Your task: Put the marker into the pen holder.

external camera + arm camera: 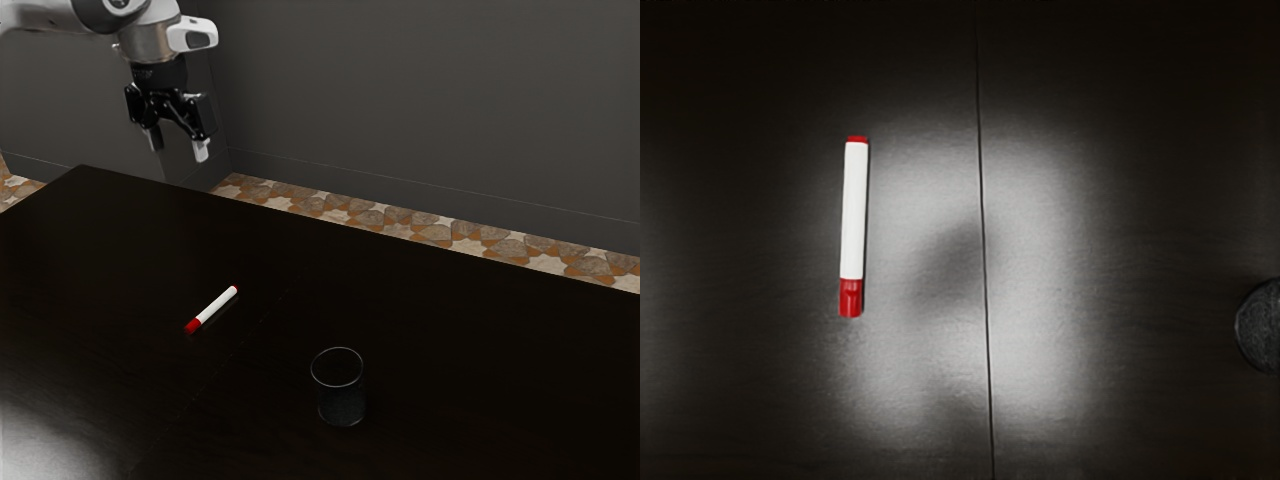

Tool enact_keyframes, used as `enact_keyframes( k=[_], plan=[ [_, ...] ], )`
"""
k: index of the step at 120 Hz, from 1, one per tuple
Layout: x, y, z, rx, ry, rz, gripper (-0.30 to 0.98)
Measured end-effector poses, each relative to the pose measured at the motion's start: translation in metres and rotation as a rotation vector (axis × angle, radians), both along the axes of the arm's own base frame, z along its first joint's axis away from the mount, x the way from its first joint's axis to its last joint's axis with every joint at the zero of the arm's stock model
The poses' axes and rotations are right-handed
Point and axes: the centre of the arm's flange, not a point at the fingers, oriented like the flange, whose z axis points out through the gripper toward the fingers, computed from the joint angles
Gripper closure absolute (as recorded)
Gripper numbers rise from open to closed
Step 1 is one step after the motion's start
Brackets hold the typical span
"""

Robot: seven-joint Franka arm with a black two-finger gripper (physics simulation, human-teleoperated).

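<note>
Fingers (202,150) apart with nothing between them, the gripper (178,145) hangs above the table (470,370), and the step in hand looks to be the approach. Beyond it the marker (213,308), white with red ends, lies flat on the tabletop, outside the holder; the next move calls for lining up over its barrel, lowering and closing. Farther off, well apart from the marker, the pen holder (341,406) stands upright, open at the top, with nothing visible inside.
</note>
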Motion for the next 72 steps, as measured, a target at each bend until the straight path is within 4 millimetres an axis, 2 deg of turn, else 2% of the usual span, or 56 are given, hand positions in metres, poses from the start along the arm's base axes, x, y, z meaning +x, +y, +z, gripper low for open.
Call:
enact_keyframes(
  k=[16, 22, 28, 36, 48, 58, 67, 72],
  plan=[
    [-0.002, -0.008, 0.011, 0.010, -0.021, -0.020, 0.00],
    [0.002, -0.009, 0.005, 0.013, -0.014, -0.025, 0.00],
    [0.010, -0.009, -0.010, 0.016, 0.007, -0.027, 0.00],
    [0.024, -0.005, -0.040, 0.027, 0.048, -0.026, 0.00],
    [0.037, -0.002, -0.100, 0.035, 0.104, -0.030, 0.00],
    [0.056, -0.002, -0.152, 0.031, 0.126, -0.035, 0.00],
    [0.056, -0.001, -0.201, 0.031, 0.154, -0.039, 0.00],
    [0.054, 0.000, -0.221, 0.030, 0.156, -0.040, 0.00]
  ],
)
